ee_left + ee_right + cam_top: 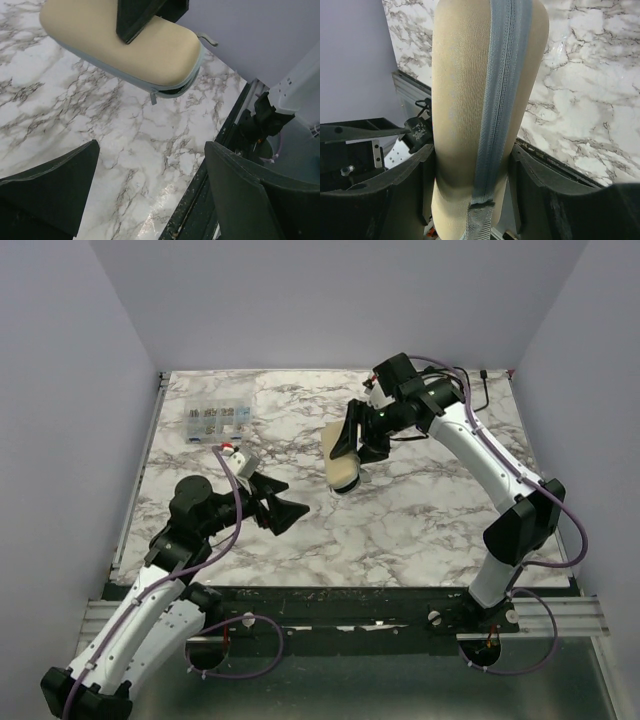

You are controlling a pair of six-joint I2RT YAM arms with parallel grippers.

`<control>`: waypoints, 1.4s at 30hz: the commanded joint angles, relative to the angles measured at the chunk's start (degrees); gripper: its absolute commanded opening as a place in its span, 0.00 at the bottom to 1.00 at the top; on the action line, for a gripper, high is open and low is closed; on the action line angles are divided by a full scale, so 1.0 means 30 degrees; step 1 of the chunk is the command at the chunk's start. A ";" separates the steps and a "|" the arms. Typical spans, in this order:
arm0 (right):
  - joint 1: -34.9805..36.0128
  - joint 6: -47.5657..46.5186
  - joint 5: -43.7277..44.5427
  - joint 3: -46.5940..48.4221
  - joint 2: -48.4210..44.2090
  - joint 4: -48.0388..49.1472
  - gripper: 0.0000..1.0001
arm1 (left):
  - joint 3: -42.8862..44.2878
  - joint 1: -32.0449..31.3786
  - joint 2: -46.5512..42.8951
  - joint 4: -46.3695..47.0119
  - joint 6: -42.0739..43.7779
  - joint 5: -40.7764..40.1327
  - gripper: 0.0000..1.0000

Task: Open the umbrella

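The right jaws are clamped across the umbrella [345,468]. It is zipped in its cream sleeve and held, as far as the views show, clear of the tabletop [420,530] near its middle, a little toward the far edge. The left jaws stand wide open and empty, nearer the left edge. They are aimed at the sleeve's lower end but well apart from it.

The step in hand looks like getting the sleeve off, so you need the zip [501,90] first. Your left wrist view shows the zip pull [153,96] hanging at the rounded end, where the seam gapes slightly onto something dark.

Bring the left jaws onto that pull, not the fabric. It is small, so approach slowly and close only once it sits between the 2 fingers. Hold the right grip firm so the bundle cannot twist as you draw the pull along the seam. The zip faces the right wrist between its 2 fingers, so you will probably have to re-grip partway.
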 commanded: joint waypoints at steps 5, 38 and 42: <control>0.0104 0.0460 -0.1528 0.2682 -0.0780 -0.2553 0.01 | -0.0126 -0.2219 0.1920 0.4807 0.2493 0.1824 0.84; 0.0104 0.1227 -0.3263 0.3739 -0.1785 -0.1736 0.01 | 0.3202 -0.3585 0.5937 0.5874 0.3049 0.3423 0.55; 0.0105 0.1247 -0.3237 0.3681 -0.1921 -0.1675 0.01 | 0.3714 -0.3585 0.6005 0.5389 0.3387 0.3277 0.49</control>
